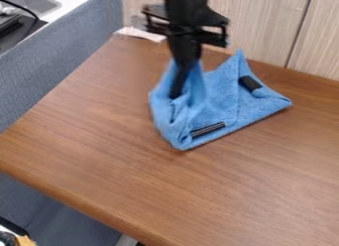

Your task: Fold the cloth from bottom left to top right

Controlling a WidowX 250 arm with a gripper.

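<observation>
Toward the far edge of the bench (99, 155): blue cloth (222, 98), partly folded, left portion bunched and raised. Pincer (177, 92) points down into it, apparently clenched on the cloth.

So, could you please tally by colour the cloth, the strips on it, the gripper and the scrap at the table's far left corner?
Blue: 1 (cloth)
Black: 3 (gripper, right-hand strip, front strip)
White: 1 (scrap)
Total: 5
</observation>
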